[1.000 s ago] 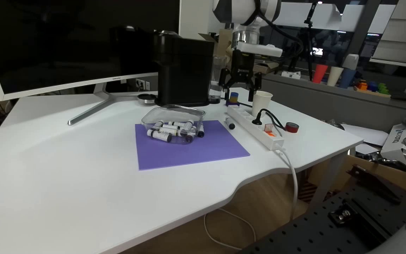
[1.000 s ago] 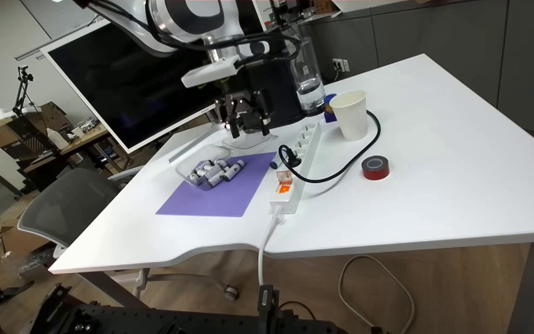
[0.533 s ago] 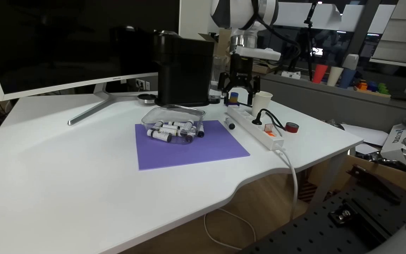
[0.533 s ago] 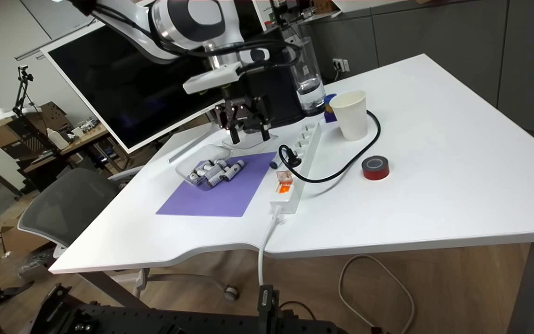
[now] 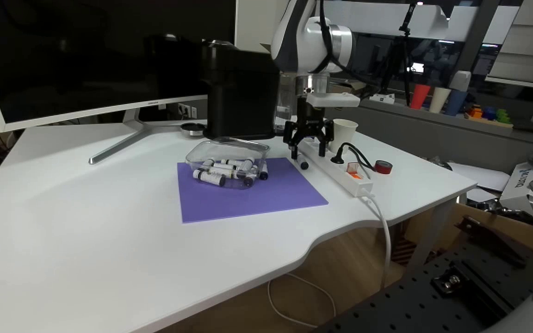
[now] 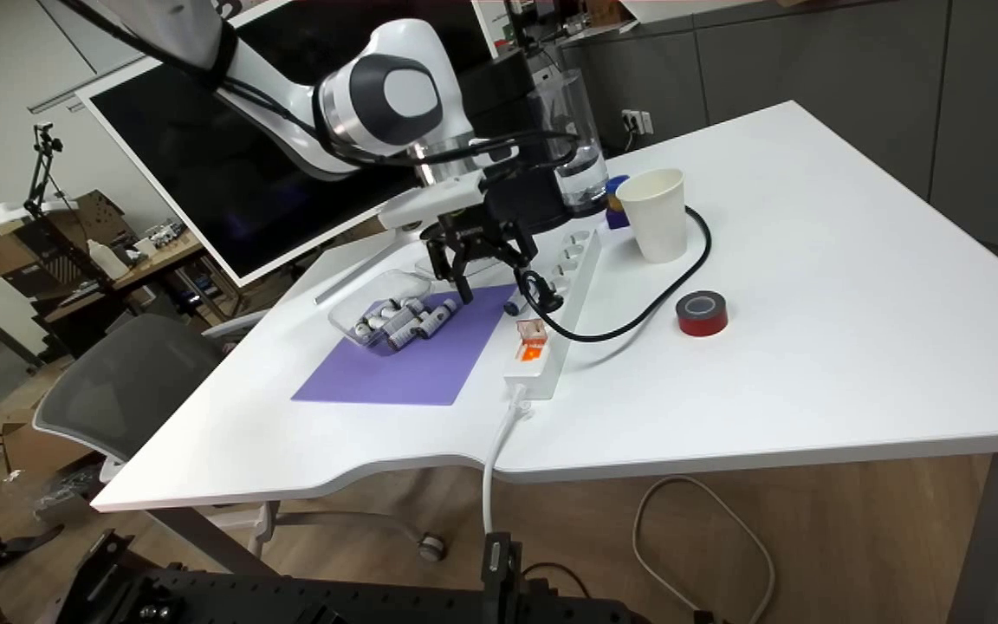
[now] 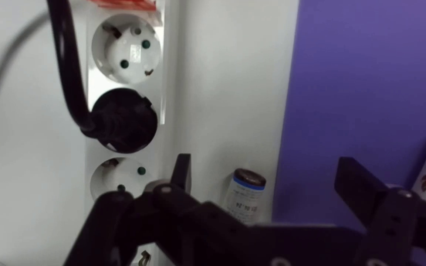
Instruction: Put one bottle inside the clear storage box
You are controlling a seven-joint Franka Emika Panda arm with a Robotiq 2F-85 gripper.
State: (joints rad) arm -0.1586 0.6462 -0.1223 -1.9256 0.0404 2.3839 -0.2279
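Your bottle (image 7: 245, 196), below your released, wide-spread hand (image 5: 308, 153)
It lies on the desk (image 5: 109, 231) just beside the power strip (image 5: 340, 175), dark end toward the strip's orange-marked end, its long axis roughly along the strip.

Wood-look floor (image 6: 880, 520) under the white desk (image 6: 845, 355). Gray mesh chair (image 6: 139, 381) sits just beside the desk; cluttered wood-top bench (image 6: 157, 265) stands well apart from the desk. Gray panels (image 6: 819, 104) with a wall socket (image 6: 637, 122) back the desk. In an exterior view, low gray wall (image 5: 414, 124), dark windows (image 5: 451, 55) with light strips (image 5: 489, 45), and pale blind (image 5: 532, 44) sit beyond the desk.
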